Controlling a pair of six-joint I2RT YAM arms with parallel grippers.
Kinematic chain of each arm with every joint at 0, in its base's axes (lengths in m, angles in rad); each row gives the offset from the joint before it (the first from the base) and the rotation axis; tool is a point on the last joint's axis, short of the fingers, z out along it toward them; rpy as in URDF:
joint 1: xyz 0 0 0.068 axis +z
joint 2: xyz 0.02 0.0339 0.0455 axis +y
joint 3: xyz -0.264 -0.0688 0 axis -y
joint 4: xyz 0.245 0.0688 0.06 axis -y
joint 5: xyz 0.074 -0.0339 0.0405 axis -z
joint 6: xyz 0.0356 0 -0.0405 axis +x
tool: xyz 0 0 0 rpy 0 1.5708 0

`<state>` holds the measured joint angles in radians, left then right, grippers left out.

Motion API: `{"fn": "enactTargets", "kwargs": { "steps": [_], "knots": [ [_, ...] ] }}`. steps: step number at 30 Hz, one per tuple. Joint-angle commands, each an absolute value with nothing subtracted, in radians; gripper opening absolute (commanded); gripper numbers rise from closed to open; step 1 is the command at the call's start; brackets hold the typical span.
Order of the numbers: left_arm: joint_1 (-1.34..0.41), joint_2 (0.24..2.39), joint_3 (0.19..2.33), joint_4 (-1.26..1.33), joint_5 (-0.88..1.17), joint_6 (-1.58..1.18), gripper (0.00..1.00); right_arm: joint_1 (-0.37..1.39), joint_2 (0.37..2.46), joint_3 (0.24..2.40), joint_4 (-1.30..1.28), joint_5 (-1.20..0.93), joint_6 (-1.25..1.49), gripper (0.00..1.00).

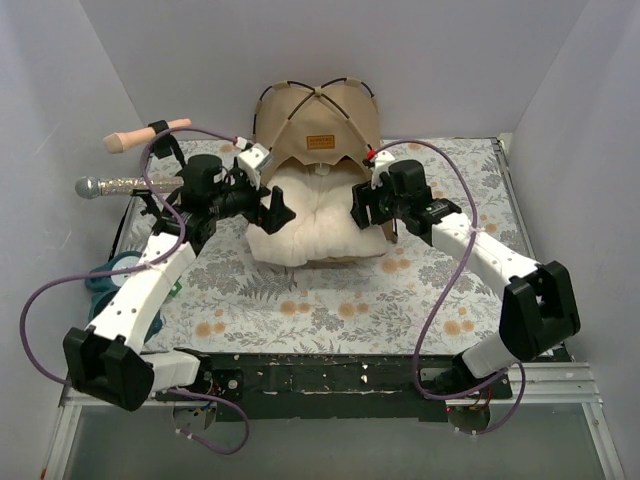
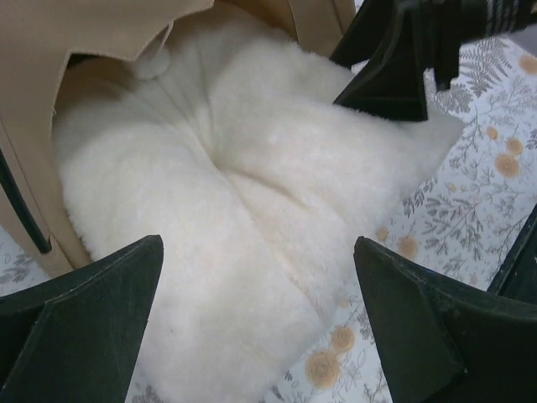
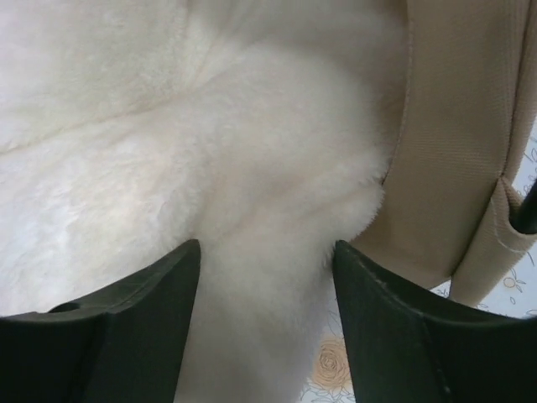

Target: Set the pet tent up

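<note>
While the pet tent stands domed at the far middle of the floral tablecloth, its arched doorway facing the arm bases, everything else sits around it. Well to the tent's left lie a tan-handled tool and, nearer the arms, a glittery silver wand; a teal object shows further left and nearer still, partly hidden by the left arm.

Just left of the tent's doorway, the left gripper hangs with its jaws spread wide, holding nothing. From the left wrist view its fingers flank the near edge of the cream pillow without pressing on it.

The pillow lies half inside the tent and half spilling out of the doorway onto the cloth. A small white pom-pom dangles from the tent's upper doorway edge, and a brown label sits above the arch, where thin black poles cross over the dome.

Just right of the doorway, beside the tent's tan side wall, the right gripper also has its jaws apart; a fluffy corner of the pillow lies between them, not clamped.
</note>
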<state>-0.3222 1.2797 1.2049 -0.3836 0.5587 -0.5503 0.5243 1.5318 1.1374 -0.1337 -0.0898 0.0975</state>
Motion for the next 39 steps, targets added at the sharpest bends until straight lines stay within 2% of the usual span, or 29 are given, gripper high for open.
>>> {"fn": "enactTargets", "kwargs": {
  "steps": [1,7,12,19,21,23,24,26,28,29,30,31,39],
  "knots": [
    [-0.307,1.148,1.118,-0.451,0.569,-0.451,0.98,0.523,1.398,1.140,-0.195,-0.239,-0.024,0.77],
    [-0.299,1.098,1.120,-0.636,0.467,-0.385,0.98,0.511,1.249,1.140,-0.431,-0.285,-0.225,0.83],
    [-0.299,1.126,1.058,-0.675,0.279,-0.434,0.98,0.511,1.171,1.023,-0.519,-0.241,-0.230,0.84],
    [-0.301,1.164,0.960,-0.565,0.389,-0.517,0.98,0.512,1.307,0.989,-0.410,-0.261,-0.183,0.84],
    [-0.313,1.166,0.927,-0.513,0.426,-0.522,0.98,0.518,1.359,1.009,-0.371,-0.276,-0.180,0.81],
    [-0.333,1.169,0.911,-0.461,0.423,-0.519,0.88,0.525,1.385,1.026,-0.321,-0.288,-0.178,0.70],
    [-0.351,1.180,0.907,-0.409,0.413,-0.517,0.82,0.532,1.393,1.037,-0.296,-0.290,-0.182,0.61],
    [-0.370,1.213,0.919,-0.348,0.396,-0.502,0.62,0.554,1.414,1.060,-0.259,-0.279,-0.198,0.37],
    [-0.393,1.264,0.940,-0.290,0.377,-0.491,0.34,0.584,1.439,1.081,-0.229,-0.250,-0.216,0.16],
    [-0.405,1.293,0.960,-0.266,0.371,-0.483,0.17,0.600,1.451,1.097,-0.215,-0.221,-0.233,0.05],
    [-0.417,1.317,0.974,-0.233,0.358,-0.479,0.05,0.621,1.465,1.112,-0.193,-0.189,-0.253,0.01],
    [-0.434,1.340,0.983,-0.198,0.336,-0.471,0.00,0.643,1.479,1.124,-0.175,-0.142,-0.270,0.01],
    [-0.532,1.445,0.947,0.262,0.126,-0.353,0.00,0.736,1.522,1.072,0.196,0.239,-0.449,0.01]
  ]
}}
